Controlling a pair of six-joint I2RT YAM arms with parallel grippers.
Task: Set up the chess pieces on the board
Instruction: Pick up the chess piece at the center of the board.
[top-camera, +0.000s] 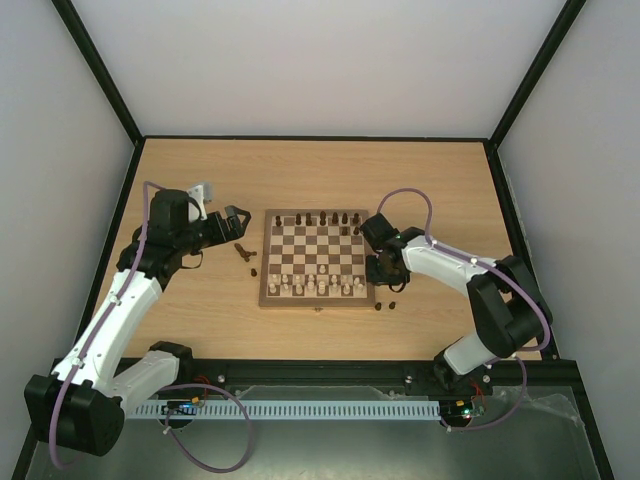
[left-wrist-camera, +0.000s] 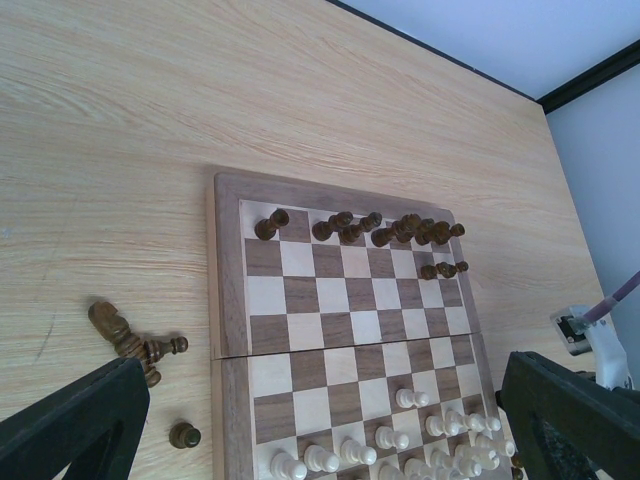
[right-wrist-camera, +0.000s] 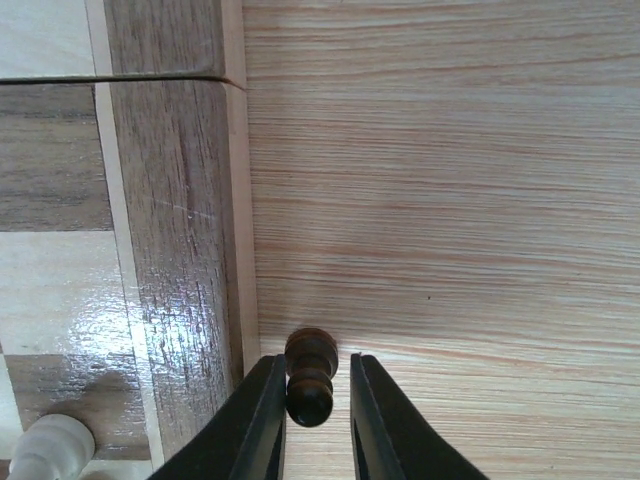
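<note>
There is one board (top-camera: 318, 258) on the one bench (top-camera: 200, 170), and two arms, the left arm (top-camera: 110, 310) and the right arm (top-camera: 450, 265). Of the dark chess pieces (left-wrist-camera: 352, 232) I count about six along the far row and two just in front of them, three or four loose on the bench to the left, two off the near right corner, and one more by the right edge. The pale chess pieces (left-wrist-camera: 405, 398) stand in two near rows, too crowded for a sure count.
</note>
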